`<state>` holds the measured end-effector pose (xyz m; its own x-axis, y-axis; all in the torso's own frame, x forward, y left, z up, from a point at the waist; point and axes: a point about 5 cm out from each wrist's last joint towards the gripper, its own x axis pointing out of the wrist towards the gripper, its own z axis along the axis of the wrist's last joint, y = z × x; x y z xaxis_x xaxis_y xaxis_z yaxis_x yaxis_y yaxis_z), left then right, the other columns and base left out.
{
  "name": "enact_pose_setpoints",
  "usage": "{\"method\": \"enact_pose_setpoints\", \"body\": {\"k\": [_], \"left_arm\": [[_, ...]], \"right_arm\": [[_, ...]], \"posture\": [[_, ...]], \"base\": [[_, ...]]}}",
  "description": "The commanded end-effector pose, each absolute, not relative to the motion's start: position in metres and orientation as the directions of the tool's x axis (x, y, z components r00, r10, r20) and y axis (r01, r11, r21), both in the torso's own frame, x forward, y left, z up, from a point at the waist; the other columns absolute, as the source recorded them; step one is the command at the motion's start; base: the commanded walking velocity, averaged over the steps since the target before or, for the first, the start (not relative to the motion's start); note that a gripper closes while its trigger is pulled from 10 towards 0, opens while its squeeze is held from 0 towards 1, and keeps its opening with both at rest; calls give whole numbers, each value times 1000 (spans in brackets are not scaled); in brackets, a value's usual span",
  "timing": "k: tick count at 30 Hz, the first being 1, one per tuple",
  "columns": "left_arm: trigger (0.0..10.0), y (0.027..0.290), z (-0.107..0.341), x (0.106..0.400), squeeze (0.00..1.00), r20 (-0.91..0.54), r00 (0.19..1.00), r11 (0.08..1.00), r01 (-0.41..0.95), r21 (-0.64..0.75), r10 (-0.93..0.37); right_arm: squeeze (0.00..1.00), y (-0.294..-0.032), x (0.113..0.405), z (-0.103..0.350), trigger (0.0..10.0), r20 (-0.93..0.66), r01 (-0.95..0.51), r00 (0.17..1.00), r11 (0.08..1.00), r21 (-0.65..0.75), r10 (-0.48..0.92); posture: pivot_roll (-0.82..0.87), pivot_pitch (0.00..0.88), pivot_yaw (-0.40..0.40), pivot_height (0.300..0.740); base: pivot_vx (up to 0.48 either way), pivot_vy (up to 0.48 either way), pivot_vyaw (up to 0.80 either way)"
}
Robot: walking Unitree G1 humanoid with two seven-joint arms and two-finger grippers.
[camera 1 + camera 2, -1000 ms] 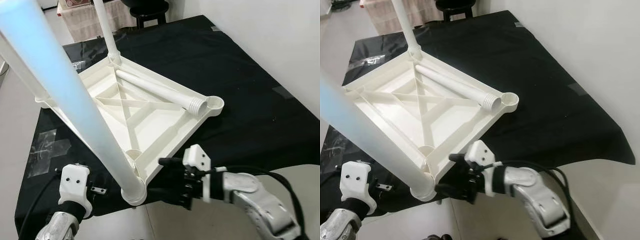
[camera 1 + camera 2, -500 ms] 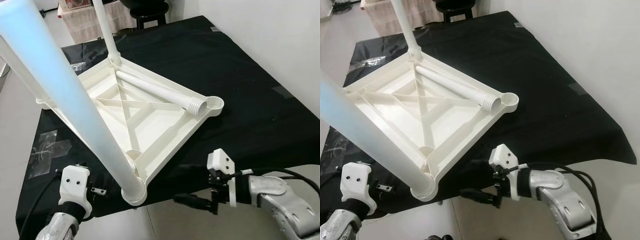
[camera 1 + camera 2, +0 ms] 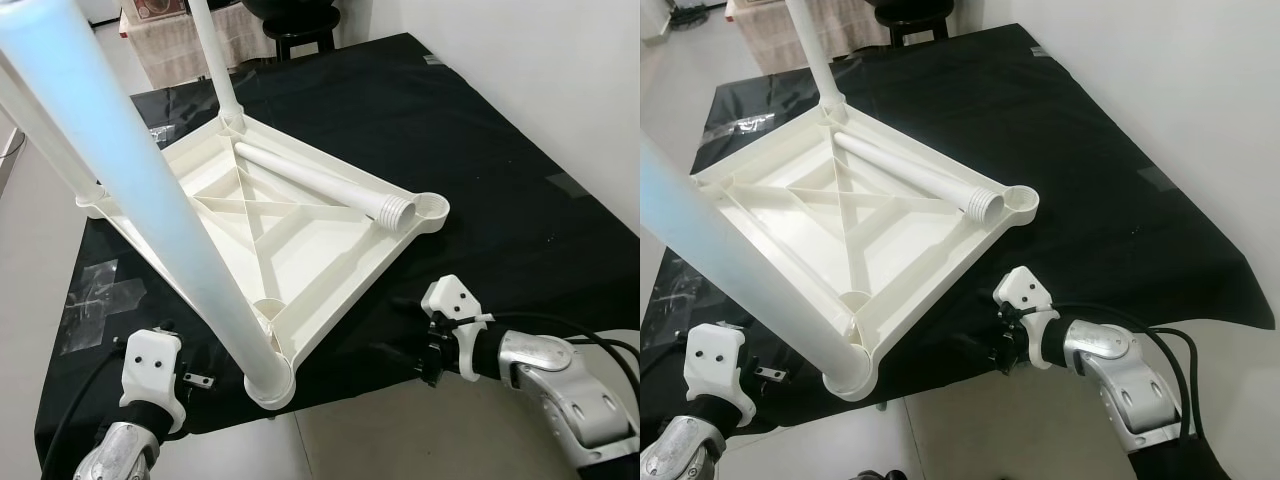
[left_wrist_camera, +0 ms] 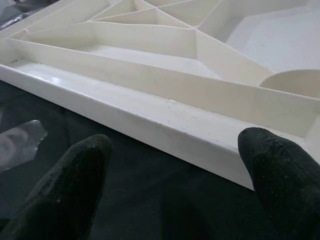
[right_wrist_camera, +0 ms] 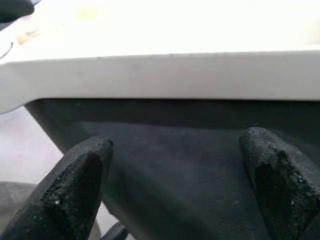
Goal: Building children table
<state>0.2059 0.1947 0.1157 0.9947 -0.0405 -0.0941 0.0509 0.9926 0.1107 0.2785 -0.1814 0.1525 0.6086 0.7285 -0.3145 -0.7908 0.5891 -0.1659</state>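
The white children's table top (image 3: 352,292) lies upside down on a black cloth. Three white legs stand in its corner sockets: the near leg (image 3: 150,200), the far leg (image 3: 212,60) and the left leg (image 3: 40,120). A loose leg (image 3: 310,180) lies across the ribbed underside, its threaded end (image 3: 395,212) beside the empty right socket (image 3: 430,207). My right gripper (image 5: 175,150) is open, low at the cloth's front edge, facing the top's front right rim (image 5: 165,70). My left gripper (image 4: 175,150) is open too, close to the front left rim (image 4: 150,117), with nothing between its fingers.
The black cloth (image 3: 480,180) covers the low surface and ends near my arms, with bare floor (image 3: 380,440) in front. A white wall runs along the right. A dark stool (image 3: 300,20) and a covered piece of furniture (image 3: 165,35) stand at the back. Clear tape (image 3: 95,295) lies at left.
My right gripper has drawn away from the near corner socket, moving right along the front rim and turning to face it. The left arm and the table parts have stayed put.
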Motion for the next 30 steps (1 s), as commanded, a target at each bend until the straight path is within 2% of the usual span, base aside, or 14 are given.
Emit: {"method": "enact_pose_setpoints", "body": {"k": [1, 4, 6, 8, 12, 16, 20, 25, 30], "left_arm": [[10000, 207, 96, 199, 0, -202, 979, 990, -5, 140, 34], [10000, 212, 93, 198, 0, -215, 974, 988, -42, 151, 75], [10000, 212, 93, 198, 0, -215, 974, 988, -42, 151, 75], [10000, 220, 88, 196, 0, -233, 963, 982, -101, 157, 137], [10000, 225, 85, 195, 0, -247, 953, 978, -139, 156, 175], [10000, 228, 84, 197, 0, -241, 951, 976, -159, 152, 193], [10000, 226, 85, 200, 0, -227, 953, 976, -170, 140, 198], [10000, 219, 86, 199, 0, -214, 959, 980, -166, 114, 187], [10000, 207, 87, 197, 0, -198, 971, 988, -113, 109, 133]], "right_arm": [[0, -180, 279, 152, 10000, -310, -789, 612, 587, -181, 728], [0, -181, 287, 154, 10000, -278, -745, 667, 623, -236, 692], [0, -181, 287, 154, 10000, -278, -745, 667, 623, -236, 692], [0, -179, 297, 158, 10000, -221, -673, 738, 674, -303, 637], [0, -177, 304, 158, 10000, -197, -638, 768, 697, -327, 610], [0, -171, 308, 154, 10000, -225, -657, 753, 681, -323, 619], [0, -164, 322, 160, 10000, -164, -646, 762, 717, -262, 626], [0, -157, 323, 164, 10000, -129, -690, 717, 670, -274, 685], [0, -143, 319, 177, 10000, -105, -774, 607, 555, -306, 788]], "posture": [[26, 184, 78, 740], [31, 177, 70, 740], [31, 177, 70, 740], [37, 168, 66, 740], [46, 156, 61, 740], [55, 140, 53, 740], [58, 128, 36, 740], [61, 124, 28, 740], [64, 123, 20, 740]], "base": [[0, 0, 0], [0, 0, 0], [0, 0, 0], [0, 0, 0], [0, 0, 0], [0, 0, 0], [0, 0, 0], [0, 0, 0], [0, 0, 597]]}}
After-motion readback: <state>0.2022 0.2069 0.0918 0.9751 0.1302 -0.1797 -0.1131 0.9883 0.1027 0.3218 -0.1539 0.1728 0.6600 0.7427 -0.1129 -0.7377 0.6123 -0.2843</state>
